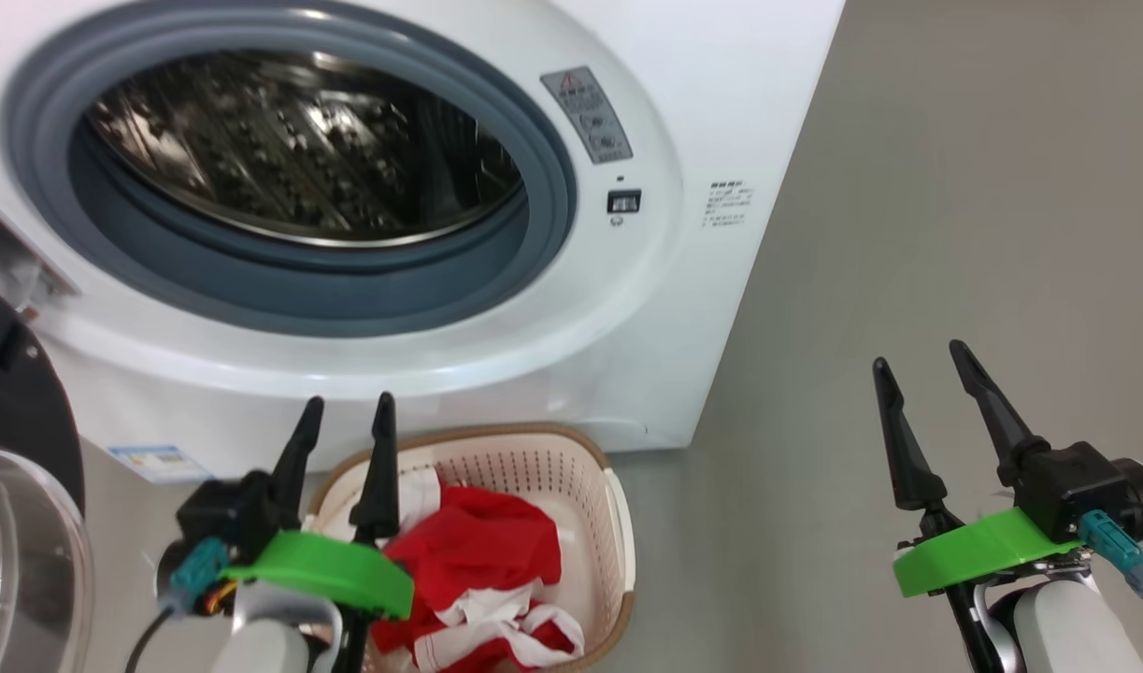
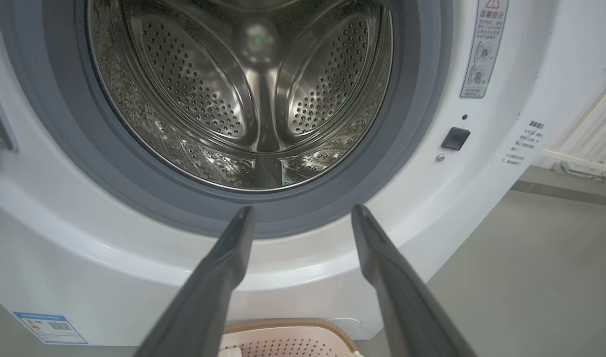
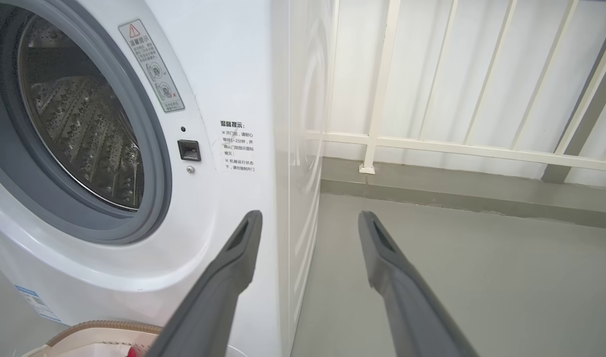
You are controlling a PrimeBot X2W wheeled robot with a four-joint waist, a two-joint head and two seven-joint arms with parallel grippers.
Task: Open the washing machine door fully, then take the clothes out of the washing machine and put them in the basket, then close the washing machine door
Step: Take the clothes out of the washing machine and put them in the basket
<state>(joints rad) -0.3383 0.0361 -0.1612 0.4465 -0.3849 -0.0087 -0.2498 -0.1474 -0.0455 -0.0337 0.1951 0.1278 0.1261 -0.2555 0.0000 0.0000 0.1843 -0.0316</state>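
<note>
the big white front-loading washing machine (image 1: 646, 308) stands with its perforated steel drum (image 1: 300, 150) showing inside the grey rubber ring (image 1: 347, 299). its round black-rimmed glass door (image 1: 15, 402) hangs swung open at the left edge of the head view. the bright red and white clothes (image 1: 482, 551) lie heaped in the cream perforated plastic basket (image 1: 580, 486), which sits on the grey floor (image 1: 907, 234) just in front of the machine. the left hand (image 1: 349, 400) hovers above the basket, released, fingers apart, grasping nothing. the right hand (image 1: 919, 355) is likewise released, over the floor to the machine's right.

Door (image 1: 10, 402) open, left of washing machine (image 1: 683, 280); red-white clothes (image 1: 478, 551) heaped in basket (image 1: 538, 472).
</note>
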